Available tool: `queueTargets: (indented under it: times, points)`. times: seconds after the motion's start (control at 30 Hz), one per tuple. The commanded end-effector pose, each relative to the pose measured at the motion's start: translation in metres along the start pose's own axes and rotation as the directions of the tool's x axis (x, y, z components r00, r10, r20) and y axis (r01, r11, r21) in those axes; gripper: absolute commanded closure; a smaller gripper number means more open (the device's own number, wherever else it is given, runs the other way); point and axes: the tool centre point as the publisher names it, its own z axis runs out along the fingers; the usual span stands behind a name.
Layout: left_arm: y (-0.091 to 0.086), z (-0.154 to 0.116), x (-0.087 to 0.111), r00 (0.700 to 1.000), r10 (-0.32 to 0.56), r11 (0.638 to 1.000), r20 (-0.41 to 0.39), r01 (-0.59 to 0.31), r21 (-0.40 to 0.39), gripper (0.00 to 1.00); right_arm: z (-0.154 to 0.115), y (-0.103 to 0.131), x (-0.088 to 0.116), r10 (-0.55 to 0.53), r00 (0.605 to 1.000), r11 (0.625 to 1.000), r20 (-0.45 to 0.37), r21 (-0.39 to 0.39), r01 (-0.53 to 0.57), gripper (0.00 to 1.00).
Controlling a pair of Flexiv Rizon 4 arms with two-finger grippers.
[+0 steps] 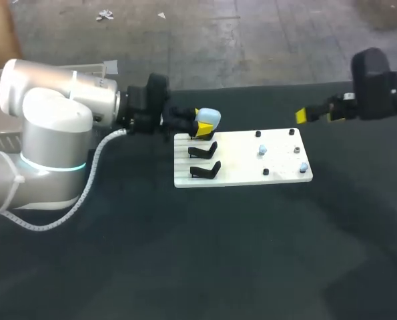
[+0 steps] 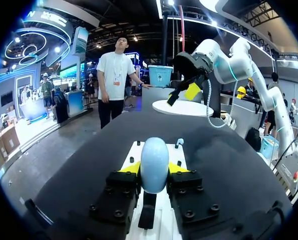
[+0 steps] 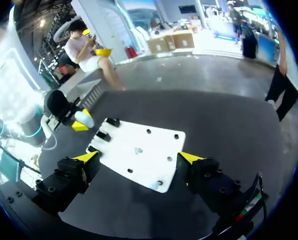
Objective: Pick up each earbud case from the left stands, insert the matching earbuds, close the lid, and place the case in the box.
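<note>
the left pincer (image 1: 201,128), center-left in the head view, has its yellow tips closed a case-width apart on the pale blue earbud case (image 1: 209,119), one tip pressed to each side. the case stands upright at the upper left corner of the white board (image 1: 251,175), and in the left wrist view a black stand (image 2: 149,215) lies right under it; whether the two touch cannot be told. two more empty stands (image 1: 205,170) sit below on the board's left. the right pincer (image 1: 303,116), upper right, is spread wide with nothing between its tips, above the dark tabletop (image 1: 185,253).
</note>
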Motion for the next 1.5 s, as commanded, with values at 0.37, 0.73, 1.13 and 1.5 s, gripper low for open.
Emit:
queueTargets:
  times: [0.37,0.73,1.13,1.5]
  points:
    - [-0.006,0.031,-0.024,0.998,0.052,0.998,0.018,-0.052,-0.021,1.0,0.053,0.035,-0.006,-0.059,0.996,0.99,-0.061,-0.135,0.05,0.0]
    - [-0.021,0.037,-0.035,0.995,0.08,0.996,0.055,-0.082,0.026,1.0,0.067,0.041,-0.018,-0.096,0.993,0.982,-0.07,-0.167,0.083,0.0]
    - [-0.029,0.041,-0.035,0.995,0.084,0.995,0.056,-0.086,0.041,1.0,0.067,0.043,-0.027,-0.121,0.991,0.979,-0.065,-0.175,0.108,0.0]
    - [-0.035,0.041,-0.03,0.995,0.056,0.996,0.087,-0.062,0.067,1.0,0.055,0.04,-0.033,-0.137,0.99,0.982,-0.039,-0.14,0.13,0.0]
